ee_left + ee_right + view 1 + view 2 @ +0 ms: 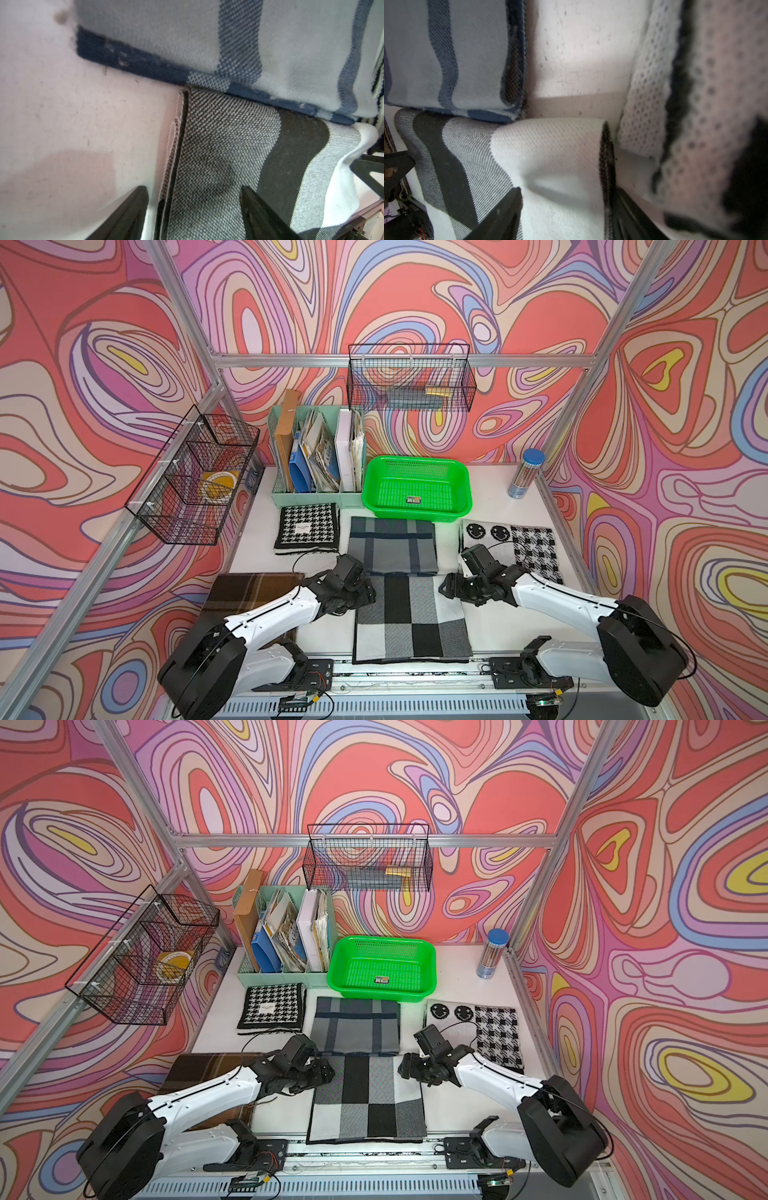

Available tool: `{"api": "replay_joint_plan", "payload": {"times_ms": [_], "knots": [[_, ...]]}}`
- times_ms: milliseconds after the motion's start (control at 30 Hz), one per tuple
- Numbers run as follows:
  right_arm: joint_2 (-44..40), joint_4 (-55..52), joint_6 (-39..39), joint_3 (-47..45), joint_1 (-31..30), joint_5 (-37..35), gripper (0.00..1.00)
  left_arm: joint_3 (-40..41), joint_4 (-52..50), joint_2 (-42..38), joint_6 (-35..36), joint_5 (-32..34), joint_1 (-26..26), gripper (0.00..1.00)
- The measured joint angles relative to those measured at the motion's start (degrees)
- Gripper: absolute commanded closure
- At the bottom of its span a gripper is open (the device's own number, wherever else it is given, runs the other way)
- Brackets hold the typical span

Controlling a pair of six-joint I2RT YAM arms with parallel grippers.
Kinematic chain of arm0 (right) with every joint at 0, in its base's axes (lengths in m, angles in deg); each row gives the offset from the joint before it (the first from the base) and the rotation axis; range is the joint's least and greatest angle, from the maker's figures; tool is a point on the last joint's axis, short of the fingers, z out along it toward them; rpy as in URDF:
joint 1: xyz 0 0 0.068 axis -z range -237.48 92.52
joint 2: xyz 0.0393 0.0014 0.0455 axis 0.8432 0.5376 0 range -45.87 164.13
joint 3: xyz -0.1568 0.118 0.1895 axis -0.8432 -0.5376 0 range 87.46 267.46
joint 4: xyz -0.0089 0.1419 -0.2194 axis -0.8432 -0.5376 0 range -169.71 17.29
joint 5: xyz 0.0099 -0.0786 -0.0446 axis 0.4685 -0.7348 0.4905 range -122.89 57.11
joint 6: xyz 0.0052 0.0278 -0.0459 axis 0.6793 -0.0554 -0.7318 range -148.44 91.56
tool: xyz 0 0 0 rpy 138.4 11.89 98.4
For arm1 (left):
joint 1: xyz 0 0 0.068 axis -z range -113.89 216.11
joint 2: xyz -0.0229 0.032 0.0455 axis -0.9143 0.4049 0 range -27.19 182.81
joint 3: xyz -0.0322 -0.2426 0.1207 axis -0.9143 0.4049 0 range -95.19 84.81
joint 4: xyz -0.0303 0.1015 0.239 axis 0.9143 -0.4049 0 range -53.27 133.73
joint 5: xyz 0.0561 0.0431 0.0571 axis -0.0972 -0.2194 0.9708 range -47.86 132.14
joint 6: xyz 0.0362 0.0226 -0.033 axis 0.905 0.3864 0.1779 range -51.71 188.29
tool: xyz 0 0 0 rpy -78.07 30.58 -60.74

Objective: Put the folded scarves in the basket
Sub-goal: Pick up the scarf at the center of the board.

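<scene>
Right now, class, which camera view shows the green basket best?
The top views: both show the basket whole, with the small label inside it. Neither wrist view shows it at all; they see only scarves and table.

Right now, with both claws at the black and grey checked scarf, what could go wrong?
The left gripper and right gripper stand open across the far corners of the checked scarf. It is folded in layers, so they might pinch only the top one, and it could unfold. The grey-blue scarf touches its far edge and lies between it and the basket, so it might get dragged along.
</scene>
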Motion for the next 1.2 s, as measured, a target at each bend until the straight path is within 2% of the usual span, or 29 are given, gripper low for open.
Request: {"api": "replay_joint_plan", "payload": {"times_ms": [133, 200, 300, 367, 400, 600, 800, 1067, 1200], "knots": [[0.74, 1.75, 0.68, 0.0, -0.85, -0.35, 0.37, -0.07, 1.95, 1.09, -0.26, 0.15, 0.76, 0.35], [1.31, 2.36, 0.92, 0.0, -1.22, -0.44, 0.46, -0.07, 2.56, 1.6, -0.39, 0.26, 0.96, 0.43], [2.67, 2.86, 1.36, 0.11, -2.01, -0.59, 0.8, -0.02, 3.13, 2.51, -0.57, 0.39, 1.01, 0.73], [3.19, 3.21, 1.57, 0.15, -2.49, -0.52, 0.97, 0.17, 3.5, 3.13, -0.92, 0.24, 1.09, 0.96], [3.26, 3.37, 1.77, 0.15, -2.71, -0.5, 1.0, 0.33, 3.8, 3.32, -1.07, -0.07, 1.11, 1.0], [2.67, 3.28, 1.75, 0.24, -3.34, -0.57, 1.0, 1.31, 6.56, 3.19, -1.05, -1.49, 1.4, 1.0], [-3.58, 2.14, 1.95, -0.76, -4.66, -0.2, 1.0, 4.9, 8.04, -2.82, -1.66, -2.01, 2.36, 1.0], [-17.22, 1.38, 1.99, -1.16, -5.2, 2.36, 1.0, 9.07, 6.16, -21.55, -3.61, -2.34, 2.93, 1.0], [-21.2, 1.81, 1.97, -1.16, -5.25, 3.28, 1.0, 9.18, 4.85, -27.85, -4.22, -3.15, 3.15, 1.0]]}}
